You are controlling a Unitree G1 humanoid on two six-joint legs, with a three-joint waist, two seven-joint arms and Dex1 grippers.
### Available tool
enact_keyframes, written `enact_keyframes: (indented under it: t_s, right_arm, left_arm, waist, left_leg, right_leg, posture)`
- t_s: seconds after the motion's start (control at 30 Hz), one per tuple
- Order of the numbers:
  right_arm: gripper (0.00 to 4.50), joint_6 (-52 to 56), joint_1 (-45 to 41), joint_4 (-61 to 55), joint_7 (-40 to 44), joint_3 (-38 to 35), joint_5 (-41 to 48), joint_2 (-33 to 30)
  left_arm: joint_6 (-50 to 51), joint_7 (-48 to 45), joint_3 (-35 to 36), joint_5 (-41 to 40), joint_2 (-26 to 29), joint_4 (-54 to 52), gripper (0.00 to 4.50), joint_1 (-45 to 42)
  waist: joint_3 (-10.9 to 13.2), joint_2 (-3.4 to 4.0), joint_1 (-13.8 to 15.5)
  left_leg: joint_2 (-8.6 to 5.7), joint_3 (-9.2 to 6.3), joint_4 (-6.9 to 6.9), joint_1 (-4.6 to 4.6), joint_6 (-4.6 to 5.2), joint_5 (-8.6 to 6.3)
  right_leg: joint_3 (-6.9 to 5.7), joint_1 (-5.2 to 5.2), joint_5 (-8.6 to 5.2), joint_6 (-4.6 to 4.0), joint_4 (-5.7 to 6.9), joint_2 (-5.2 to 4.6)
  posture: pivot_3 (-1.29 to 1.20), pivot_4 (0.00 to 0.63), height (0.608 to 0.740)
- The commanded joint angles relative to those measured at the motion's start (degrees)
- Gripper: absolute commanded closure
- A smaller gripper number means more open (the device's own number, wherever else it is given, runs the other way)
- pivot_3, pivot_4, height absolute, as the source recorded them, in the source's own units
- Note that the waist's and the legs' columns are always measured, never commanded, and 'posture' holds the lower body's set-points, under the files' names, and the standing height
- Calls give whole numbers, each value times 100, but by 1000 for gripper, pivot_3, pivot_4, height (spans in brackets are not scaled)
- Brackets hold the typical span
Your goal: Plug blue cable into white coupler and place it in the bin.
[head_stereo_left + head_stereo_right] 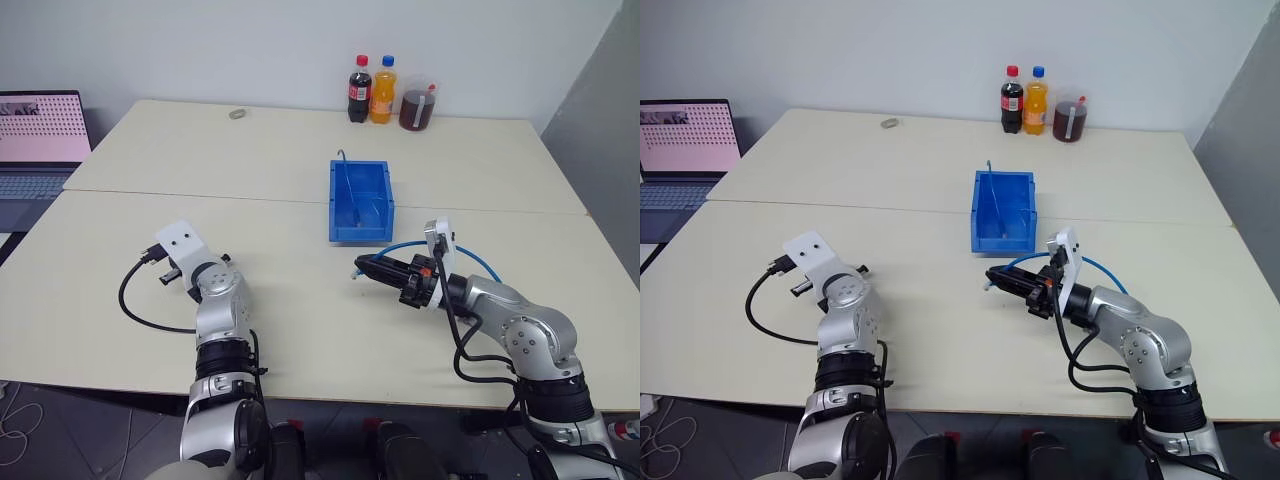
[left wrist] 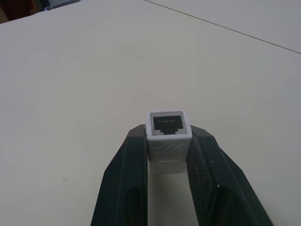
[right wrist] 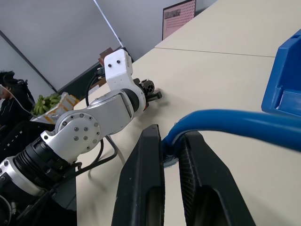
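We have the white coupler (image 2: 168,134) clamped in the left gripper (image 2: 168,153), socket facing out. Right gripper (image 3: 171,155) pinches the blue cable (image 3: 235,123) near its plug, over the desk (image 1: 300,300) just short of the bin (image 1: 361,203). Next: align plug square to socket, close the gap slowly.

Both arms low over the counter, each with jaws closed on something.
Left gripper (image 2: 168,155) clamps the white coupler (image 2: 168,129), pointing toward 11 o'clock. Right gripper (image 1: 368,269) points toward 9 o'clock, level, jaws pinching the blue cable (image 3: 235,123) near its end.
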Motion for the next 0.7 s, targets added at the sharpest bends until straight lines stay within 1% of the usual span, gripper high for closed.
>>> enact_keyframes:
  t_s: [0.03,0.13,0.2,0.27,0.37,0.47,0.5,0.53,0.57,0.63,0.67,0.7]
  right_arm:
    - [4365,-90,-17,-268,33,-38,43,7]
    - [4365,-96,7,-312,14,-45,41,19]
    - [4365,-100,18,-341,1,-55,38,20]
    - [4365,-97,36,-382,-7,-72,30,14]
    - [4365,-85,67,-467,-19,-118,39,-16]
    - [4365,-102,98,-566,-14,-148,8,-84]
    - [4365,-104,112,-601,-12,-160,5,-113]
    - [4365,-105,121,-623,-12,-168,6,-131]
    - [4365,-107,142,-659,-11,-185,8,-162]
    - [4366,-108,188,-743,-25,-231,25,-232]
    - [4366,-109,210,-788,-28,-247,26,-269]
    - [4366,-108,222,-818,-32,-254,26,-291]
  left_arm:
    - [72,-264,-181,-77,-113,-578,3700,303]
    - [360,-1042,-360,-505,-256,-1393,3700,842]
    - [758,-1738,-505,-985,-293,-2059,3701,1286]
    - [1183,-2378,-720,-1302,-172,-2633,3701,1708]
    - [1630,-3302,-976,-1646,257,-3256,3701,2312]
    - [2049,-4581,-1337,-2051,1048,-3624,3701,2818]
    - [2109,-5208,-1582,-2150,1462,-3745,3702,2994]
    - [2135,-5625,-1740,-2211,1735,-3824,3702,3103]
    - [2062,-6263,-2022,-2189,2238,-3914,3702,3246]
    - [1376,-7734,-2589,-1917,3387,-3979,3702,3484]
    - [934,-8367,-2823,-1742,3851,-3872,3702,3498]
    - [609,-8747,-2954,-1652,4115,-3732,3702,3451]
  waist:
    - [0,0,-2]
    - [-1,1,-9]
    - [-1,2,-8]
    - [-2,3,-5]
    - [-3,4,-1]
    - [-4,5,-12]
    - [-4,6,-11]
    - [-4,5,-16]
    - [-4,8,-16]
    - [-6,11,-13]
    - [-7,10,-12]
    - [-7,15,-9]
  left_leg:
    - [0,0,0,0,0,0]
    - [0,4,-2,0,-1,0]
    - [-1,3,-2,0,-1,0]
    - [-3,4,-3,1,-2,0]
    - [-8,1,-1,2,-2,0]
    - [-9,0,-1,5,-1,0]
    - [-8,-1,-1,5,-1,0]
    - [-8,-2,-1,5,-1,0]
    - [-7,-1,-2,6,-1,0]
    - [-8,3,-3,9,-1,0]
    - [-9,4,-6,10,-1,-1]
    - [-5,4,-8,11,-1,-1]
  right_leg:
    - [0,0,0,0,0,0]
    - [4,0,0,-1,0,-2]
    - [0,0,1,-1,2,-5]
    - [1,0,0,-1,2,-8]
    - [-1,2,0,0,3,-13]
    - [-1,2,0,0,4,-13]
    - [-4,2,-1,1,4,-12]
    - [-4,2,-2,3,4,-13]
    - [-4,1,-3,2,4,-12]
    - [-3,0,-5,-1,2,-15]
    - [-4,0,-8,-7,1,-18]
    - [-5,-1,-11,-14,-4,-18]
  posture:
    - [0,150,740]
    - [0,150,740]
    - [0,150,740]
    - [0,150,740]
    - [0,150,740]
    - [0,150,740]
    - [0,150,740]
    - [0,150,740]
    - [0,150,740]
    - [0,150,740]
    - [0,150,740]
    - [0,150,740]
